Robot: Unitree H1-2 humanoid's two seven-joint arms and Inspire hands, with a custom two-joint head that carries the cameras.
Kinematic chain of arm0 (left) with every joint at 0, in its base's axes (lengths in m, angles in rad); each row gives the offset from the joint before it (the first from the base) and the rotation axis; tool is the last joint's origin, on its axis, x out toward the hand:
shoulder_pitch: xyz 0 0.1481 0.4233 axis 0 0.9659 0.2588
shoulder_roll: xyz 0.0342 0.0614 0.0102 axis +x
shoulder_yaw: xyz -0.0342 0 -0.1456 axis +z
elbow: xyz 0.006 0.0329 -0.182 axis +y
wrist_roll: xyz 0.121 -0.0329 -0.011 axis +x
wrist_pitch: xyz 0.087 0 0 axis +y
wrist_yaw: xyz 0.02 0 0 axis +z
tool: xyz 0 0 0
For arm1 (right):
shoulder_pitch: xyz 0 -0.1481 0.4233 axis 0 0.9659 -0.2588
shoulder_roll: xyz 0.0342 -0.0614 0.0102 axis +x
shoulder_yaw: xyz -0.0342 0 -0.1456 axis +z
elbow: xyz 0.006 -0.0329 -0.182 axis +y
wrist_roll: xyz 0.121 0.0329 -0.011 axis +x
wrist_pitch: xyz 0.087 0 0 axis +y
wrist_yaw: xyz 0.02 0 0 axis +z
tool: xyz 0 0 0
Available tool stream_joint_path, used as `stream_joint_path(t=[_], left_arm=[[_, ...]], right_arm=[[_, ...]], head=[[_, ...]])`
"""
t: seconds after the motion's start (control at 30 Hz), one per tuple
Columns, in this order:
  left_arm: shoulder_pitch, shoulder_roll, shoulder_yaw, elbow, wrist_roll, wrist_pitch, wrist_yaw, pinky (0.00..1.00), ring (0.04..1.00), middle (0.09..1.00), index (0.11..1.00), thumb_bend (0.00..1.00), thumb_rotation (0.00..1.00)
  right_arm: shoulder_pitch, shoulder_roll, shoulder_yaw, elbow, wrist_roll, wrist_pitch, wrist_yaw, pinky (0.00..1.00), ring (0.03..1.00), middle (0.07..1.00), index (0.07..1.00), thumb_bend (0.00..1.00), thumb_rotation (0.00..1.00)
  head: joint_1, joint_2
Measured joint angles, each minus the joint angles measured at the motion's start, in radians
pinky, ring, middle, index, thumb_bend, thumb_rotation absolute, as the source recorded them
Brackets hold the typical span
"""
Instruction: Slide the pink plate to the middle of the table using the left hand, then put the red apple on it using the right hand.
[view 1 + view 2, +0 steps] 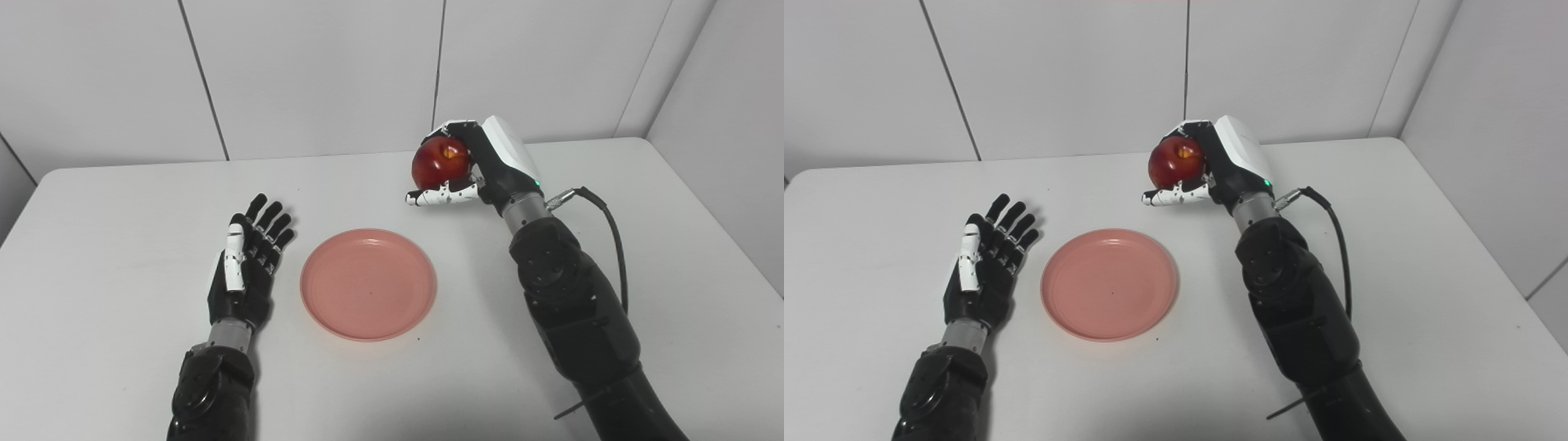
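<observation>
From my left eye, my right hand point(471, 162) is closed around the round, glossy red apple point(441, 162), its yellowish stem hollow turned up toward me. My fingers curl over the far side of the fruit and my white thumb point(442, 195) lies stretched out just beneath it. The apple is held up off the white table point(674, 257). The round, shallow pink plastic plate point(368, 283) lies flat on the table, nearer to me than that hand and to its left, apart from it, with nothing on it. My left hand point(245, 263) rests just to the left of the plate, palm turned inward toward it, black fingers point(269, 226) spread and straight, holding nothing and not touching the rim. A black cable point(615, 245) loops out from my right wrist along the forearm.

From my right eye, the same layout shows. My right hand point(1213, 162) grips the apple point(1176, 162) beyond the plate point(1108, 283) and to its right. My left hand point(986, 269) lies opened wide beside the plate's left edge, with a narrow strip of bare table point(1427, 257) between them. The white wall panels point(1059, 73) stand behind the table's far edge, beyond both hands.
</observation>
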Motion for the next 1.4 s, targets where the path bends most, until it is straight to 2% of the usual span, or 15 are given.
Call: stream_joint_path(t=[0.13,0.27,0.57,1.03,1.4], left_arm=[[0.000,-0.008,-0.003,-0.001,0.010,0.000,0.009,0.90,0.888,0.895,0.887,0.33,1.00],[0.000,-0.009,-0.003,-0.002,0.016,0.000,0.013,0.90,0.891,0.898,0.888,0.34,1.00],[-0.001,-0.022,0.001,-0.004,0.017,-0.001,0.033,0.90,0.888,0.892,0.880,0.35,1.00],[-0.007,-0.030,0.018,0.000,0.016,-0.003,0.051,0.89,0.885,0.890,0.875,0.35,1.00],[-0.010,-0.035,0.028,0.000,0.016,-0.002,0.060,0.88,0.877,0.883,0.869,0.35,1.00]], right_arm=[[0.000,0.028,0.036,0.000,-0.004,-0.010,0.001,0.36,0.424,0.488,0.484,0.52,0.13],[0.000,0.050,0.055,0.002,-0.003,-0.026,0.000,0.30,0.384,0.460,0.485,0.52,0.13],[0.000,0.091,0.131,0.041,-0.018,-0.051,0.012,0.31,0.390,0.474,0.485,0.52,0.13],[0.019,0.110,0.174,0.125,-0.044,-0.107,0.002,0.31,0.379,0.466,0.484,0.52,0.13],[0.058,0.115,0.205,0.136,-0.052,-0.109,0.001,0.31,0.381,0.472,0.485,0.52,0.13]], head=[[0.021,0.002],[0.041,0.006],[0.080,0.012],[0.107,0.025],[0.117,0.040]])
